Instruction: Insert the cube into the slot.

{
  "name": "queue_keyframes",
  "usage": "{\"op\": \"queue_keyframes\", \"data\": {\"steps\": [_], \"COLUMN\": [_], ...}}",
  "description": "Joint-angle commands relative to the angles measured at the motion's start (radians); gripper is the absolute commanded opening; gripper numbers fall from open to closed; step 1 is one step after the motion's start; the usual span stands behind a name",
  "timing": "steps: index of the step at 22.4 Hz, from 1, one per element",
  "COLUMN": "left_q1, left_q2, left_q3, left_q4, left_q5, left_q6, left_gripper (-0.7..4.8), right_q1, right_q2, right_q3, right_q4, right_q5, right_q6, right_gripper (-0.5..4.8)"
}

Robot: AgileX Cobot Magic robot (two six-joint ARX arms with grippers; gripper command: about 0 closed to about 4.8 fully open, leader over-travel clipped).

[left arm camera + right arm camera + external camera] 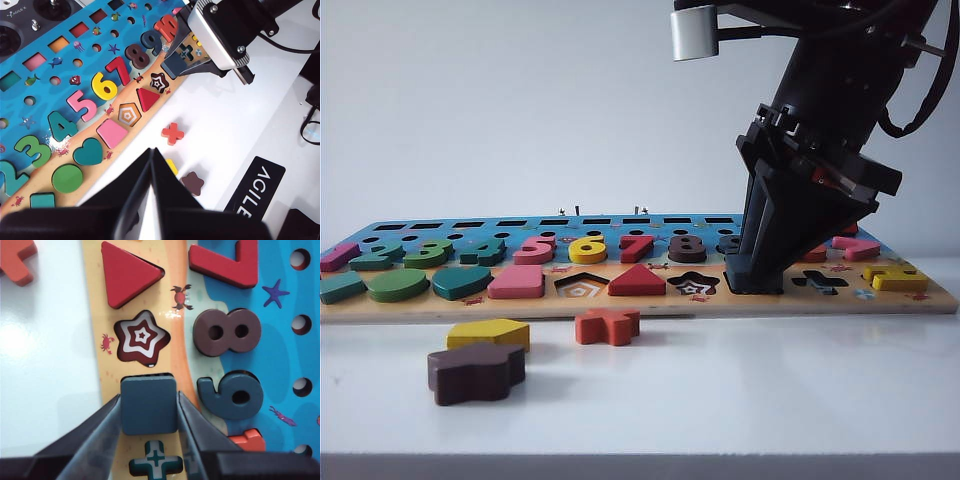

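The cube (149, 405), a dark navy square block with rounded corners, sits between the fingers of my right gripper (149, 412), which is shut on it with both pads against its sides. It lies over the slot (148, 374), of which only a thin dark strip shows at the cube's far edge, between the star recess (142, 336) and the cross recess (155, 460). In the exterior view the right gripper (757, 278) points down onto the puzzle board (650, 302). My left gripper (151, 156) hovers above the white table near the loose pieces, shut and holding nothing.
On the table in front of the board lie a yellow pentagon piece (488, 333), a brown wavy piece (475, 372) and an orange cross piece (607, 325). Coloured numbers and shapes fill the board. A remote controller (30, 20) lies beyond the board.
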Motion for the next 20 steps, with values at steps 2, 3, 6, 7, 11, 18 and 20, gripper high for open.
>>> {"op": "queue_keyframes", "data": {"steps": [2, 3, 6, 7, 11, 18, 20], "left_q1": [-0.001, -0.001, -0.001, -0.001, -0.001, -0.001, -0.001], "left_q2": [0.001, 0.001, 0.001, 0.001, 0.001, 0.001, 0.001], "left_q3": [0.003, 0.003, 0.003, 0.003, 0.003, 0.003, 0.003], "left_q4": [0.029, 0.037, 0.053, 0.059, 0.058, 0.059, 0.059], "left_q5": [0.008, 0.008, 0.008, 0.008, 0.008, 0.008, 0.008], "left_q6": [0.004, 0.004, 0.004, 0.004, 0.004, 0.004, 0.004], "left_gripper": [0.17, 0.17, 0.17, 0.17, 0.17, 0.17, 0.17], "right_q1": [0.001, 0.001, 0.001, 0.000, 0.000, 0.001, 0.001], "right_q2": [-0.003, -0.003, -0.003, -0.003, -0.003, -0.003, -0.003], "right_q3": [0.000, 0.000, 0.000, 0.000, 0.000, 0.000, 0.000], "right_q4": [0.011, 0.011, 0.011, 0.011, 0.011, 0.011, 0.011], "right_q5": [-0.007, -0.007, -0.007, -0.007, -0.007, -0.007, -0.008], "right_q6": [0.004, 0.004, 0.004, 0.004, 0.004, 0.004, 0.004], "right_gripper": [1.60, 1.64, 1.76, 1.85, 1.89, 1.94, 1.97]}}
